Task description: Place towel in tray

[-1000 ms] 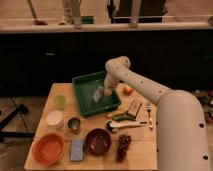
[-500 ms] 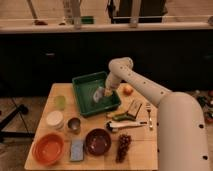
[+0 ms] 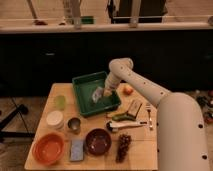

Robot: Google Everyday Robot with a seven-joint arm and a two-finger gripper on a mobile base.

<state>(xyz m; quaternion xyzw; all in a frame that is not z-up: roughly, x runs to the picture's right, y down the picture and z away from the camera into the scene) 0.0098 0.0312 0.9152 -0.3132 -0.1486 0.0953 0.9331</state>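
The green tray (image 3: 80,84) stands at the back middle of the wooden table. The pale grey-blue towel (image 3: 96,94) lies rumpled inside it, towards its right side. My gripper (image 3: 105,92) reaches down into the tray from the right, at the towel's right edge and touching or nearly touching it. The white arm stretches from the lower right across the table's right side.
On the table: an orange bowl (image 3: 48,148), a blue sponge (image 3: 77,149), a dark red bowl (image 3: 98,141), grapes (image 3: 122,147), a metal cup (image 3: 74,125), white bowls (image 3: 55,119), a green cup (image 3: 60,102), a fruit (image 3: 128,89) and utensils (image 3: 126,125).
The arm and gripper have shifted only slightly over the tray's right side. The towel stays in the tray at about the same place.
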